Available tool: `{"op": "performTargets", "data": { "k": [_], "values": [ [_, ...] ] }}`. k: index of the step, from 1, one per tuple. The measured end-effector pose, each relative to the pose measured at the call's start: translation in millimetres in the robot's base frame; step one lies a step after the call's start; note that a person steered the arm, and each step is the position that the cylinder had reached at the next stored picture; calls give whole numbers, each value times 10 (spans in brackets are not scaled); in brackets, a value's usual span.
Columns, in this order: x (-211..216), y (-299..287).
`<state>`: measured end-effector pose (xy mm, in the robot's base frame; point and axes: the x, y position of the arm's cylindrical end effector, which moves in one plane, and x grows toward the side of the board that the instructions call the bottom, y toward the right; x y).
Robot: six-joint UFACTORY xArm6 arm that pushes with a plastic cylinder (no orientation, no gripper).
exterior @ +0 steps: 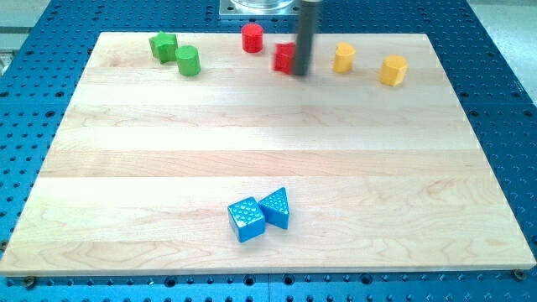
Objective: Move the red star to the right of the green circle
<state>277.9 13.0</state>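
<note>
My tip [300, 73] sits near the table's top edge, touching the right side of the red star [285, 57]; a bare rod, it has no fingers to open or close. The green circle [188, 61] stands well apart towards the top left corner, just beside a green star [163, 45].

Just a wooden board on a blue perforated bench

The pale wooden board [268, 143] is made of glued strips with the grain running side to side, lit evenly with a soft sheen across the middle. All around it is a blue metal table [503, 101] dotted with rows of holes. A grey metal base plate [260, 7] peeks in at the view's top.
</note>
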Motion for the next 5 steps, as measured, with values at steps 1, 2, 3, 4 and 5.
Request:
{"op": "performTargets", "data": {
  "k": [1,2,3,4,5],
  "values": [
    [295,-133],
    [338,370],
    [-103,516],
    [-390,479],
    [-319,11]
  ]
}}
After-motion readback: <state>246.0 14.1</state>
